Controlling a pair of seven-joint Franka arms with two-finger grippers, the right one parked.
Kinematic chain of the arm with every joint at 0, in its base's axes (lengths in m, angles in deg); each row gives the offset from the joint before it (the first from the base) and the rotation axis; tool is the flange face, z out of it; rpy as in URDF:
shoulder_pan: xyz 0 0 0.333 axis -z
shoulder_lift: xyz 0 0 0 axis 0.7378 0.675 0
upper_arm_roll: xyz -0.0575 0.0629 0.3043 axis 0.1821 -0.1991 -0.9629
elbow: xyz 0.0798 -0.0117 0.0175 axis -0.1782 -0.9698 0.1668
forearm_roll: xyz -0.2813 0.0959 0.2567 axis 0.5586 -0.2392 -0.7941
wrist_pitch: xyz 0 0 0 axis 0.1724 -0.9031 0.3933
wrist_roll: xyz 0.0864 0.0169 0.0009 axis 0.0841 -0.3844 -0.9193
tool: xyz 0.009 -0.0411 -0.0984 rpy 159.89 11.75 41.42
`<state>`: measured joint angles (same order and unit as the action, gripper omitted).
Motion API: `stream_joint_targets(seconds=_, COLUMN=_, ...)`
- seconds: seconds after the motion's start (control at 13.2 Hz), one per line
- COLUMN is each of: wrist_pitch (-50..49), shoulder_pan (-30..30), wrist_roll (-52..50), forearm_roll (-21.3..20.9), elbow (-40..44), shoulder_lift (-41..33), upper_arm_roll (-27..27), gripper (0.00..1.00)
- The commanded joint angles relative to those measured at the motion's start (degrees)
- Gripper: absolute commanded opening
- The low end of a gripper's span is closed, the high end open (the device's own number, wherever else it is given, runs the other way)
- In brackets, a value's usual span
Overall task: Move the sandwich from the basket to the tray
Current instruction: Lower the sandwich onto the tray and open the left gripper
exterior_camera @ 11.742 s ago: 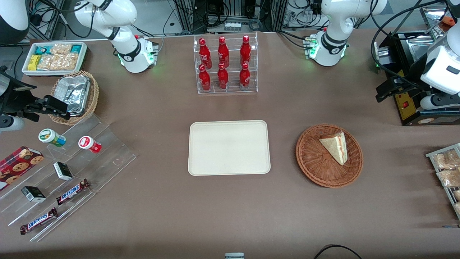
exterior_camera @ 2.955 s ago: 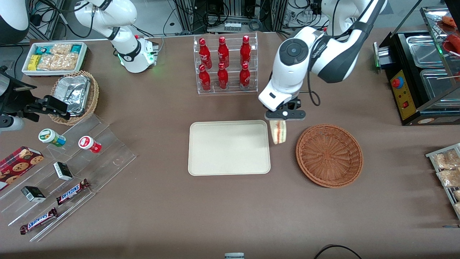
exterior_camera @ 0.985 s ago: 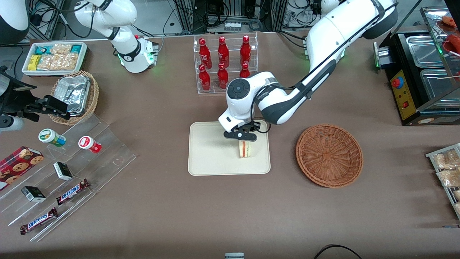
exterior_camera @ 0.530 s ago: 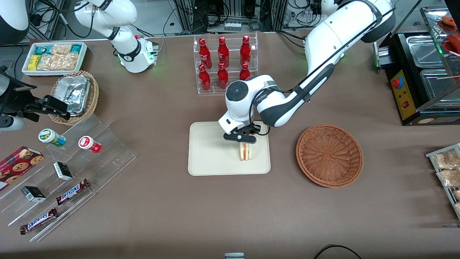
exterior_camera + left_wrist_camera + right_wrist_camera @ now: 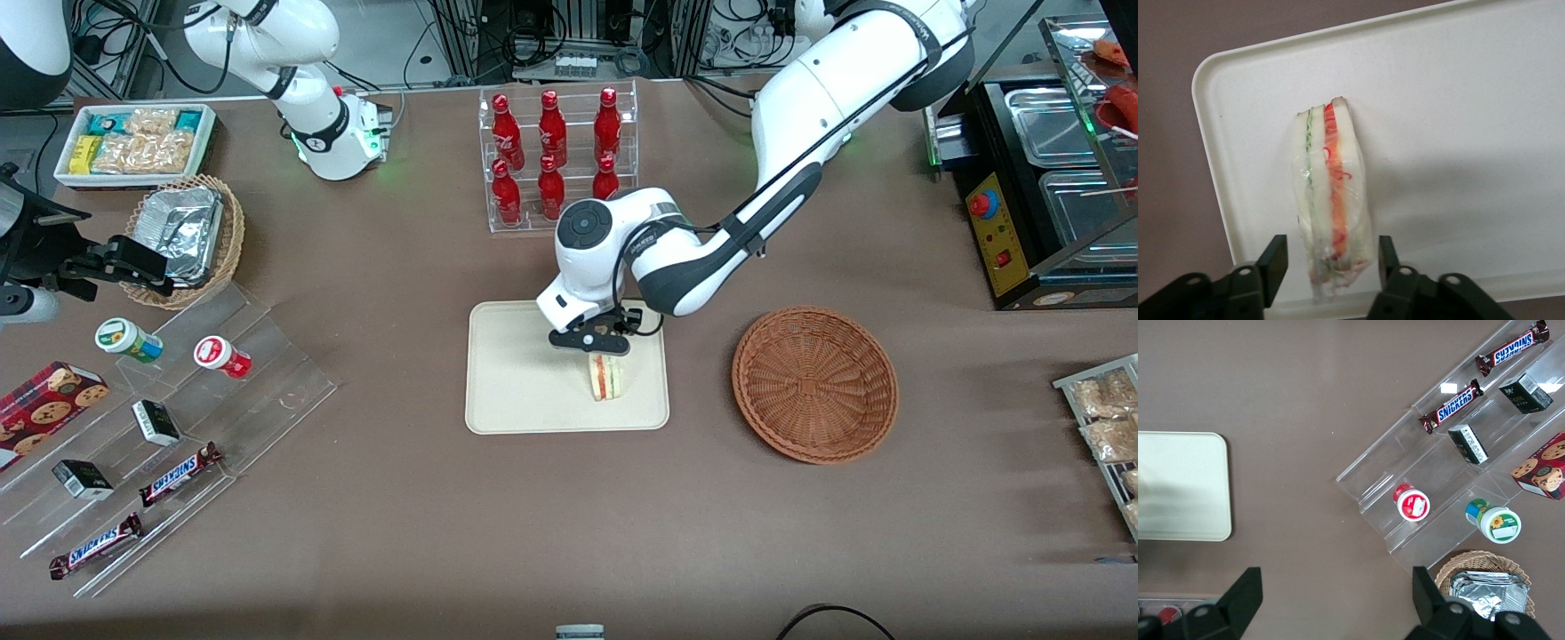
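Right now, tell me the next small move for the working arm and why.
Probably lift the gripper straight up. The sandwich already stands on its edge on the tray, the basket is empty, and the jaws are spread with gaps on both sides of the bread. Rising vertically should avoid tipping it.

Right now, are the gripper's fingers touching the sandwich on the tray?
Apart. The left wrist view shows the gripper open, tray visible in the gap between each finger and the sandwich.
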<state>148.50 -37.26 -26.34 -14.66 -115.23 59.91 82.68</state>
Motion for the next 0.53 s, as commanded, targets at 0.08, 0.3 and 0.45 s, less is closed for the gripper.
stream_joint_targets(seconds=0.08, wrist_pitch=-1.16, shoulder_pan=0.27, wrist_roll=-3.04, forearm_roll=-0.84, elbow=1.66, shoulder_lift=-0.57, upper_arm_roll=0.59, gripper=1.0)
stream_joint_targets(seconds=0.3, wrist_pitch=-1.25, shoulder_pan=0.09, wrist_roll=-3.04, forearm_roll=-0.75, elbow=1.57, shoulder_lift=-2.41, upper_arm_roll=0.68, gripper=1.0)
stream_joint_targets(seconds=0.45, wrist_pitch=-2.47, shoulder_pan=0.0, wrist_roll=-2.95, forearm_roll=-0.75, elbow=1.48, shoulder_lift=-3.91, upper_arm_roll=0.68, gripper=1.0)
